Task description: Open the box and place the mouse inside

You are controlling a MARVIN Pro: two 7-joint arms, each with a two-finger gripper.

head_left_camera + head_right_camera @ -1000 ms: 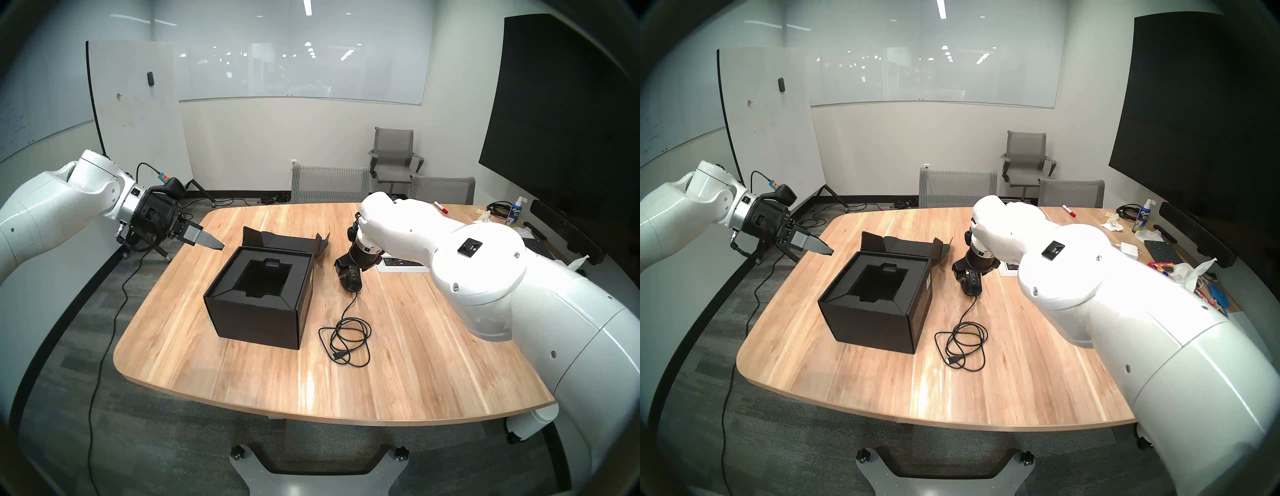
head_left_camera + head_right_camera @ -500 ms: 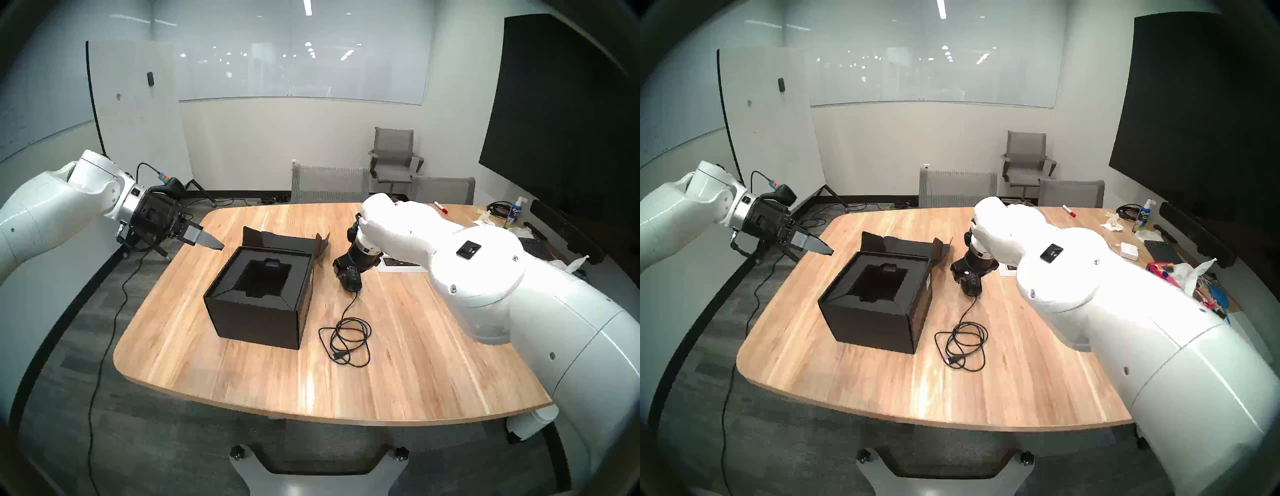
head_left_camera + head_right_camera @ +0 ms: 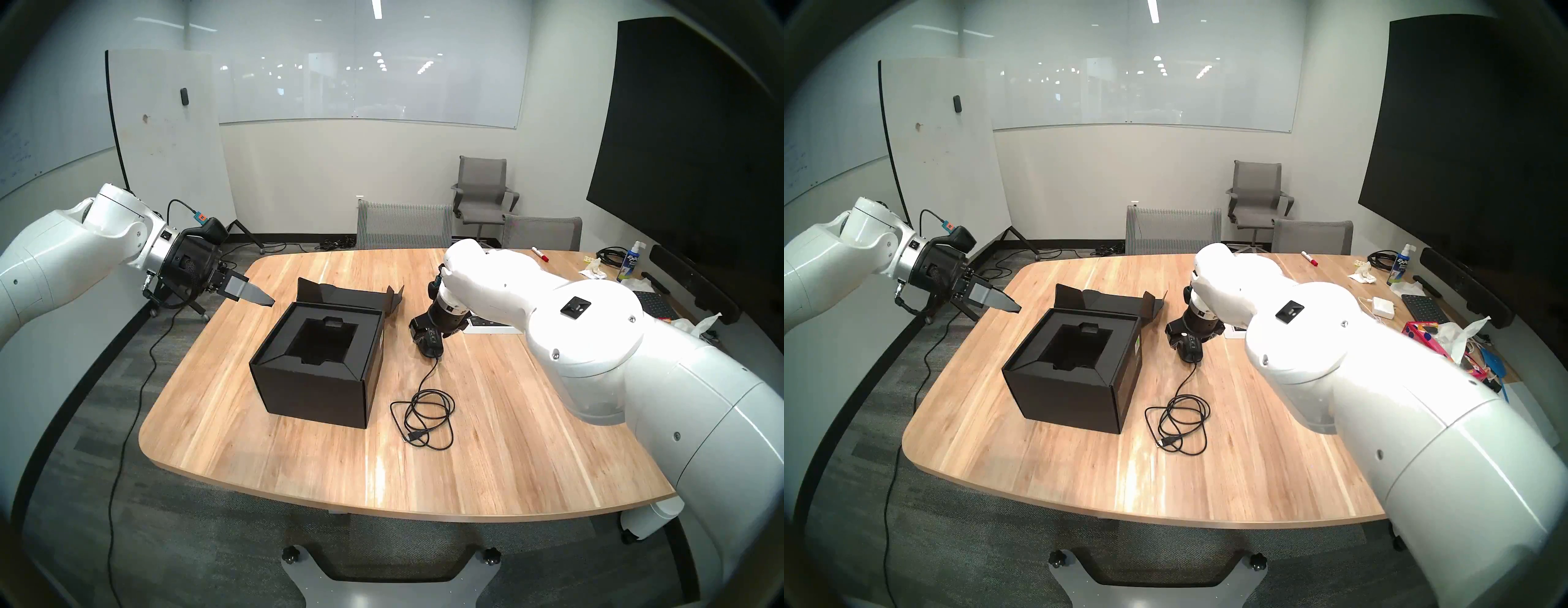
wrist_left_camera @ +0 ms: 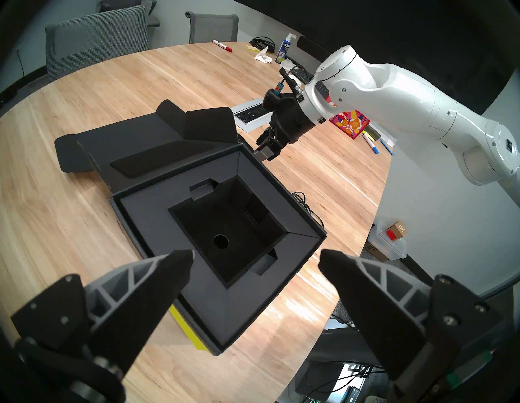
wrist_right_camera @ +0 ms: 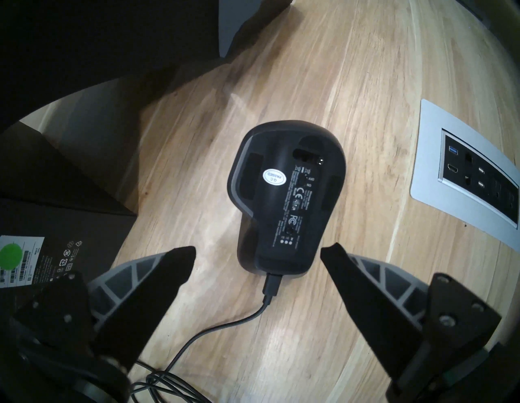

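Wooden table (image 3: 297,458) bears open box (image 3: 314,382), upturned mouse (image 5: 284,197), port panel (image 5: 464,174).

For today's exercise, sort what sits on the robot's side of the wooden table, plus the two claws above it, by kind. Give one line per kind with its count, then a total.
Boxes: 1, the box, lid open.
Mice: 1, the mouse, underside up.
Cables: 1, the cable, plugged into the mouse.
Claws: 2, the left claw and the right claw, both open.
Total: 5
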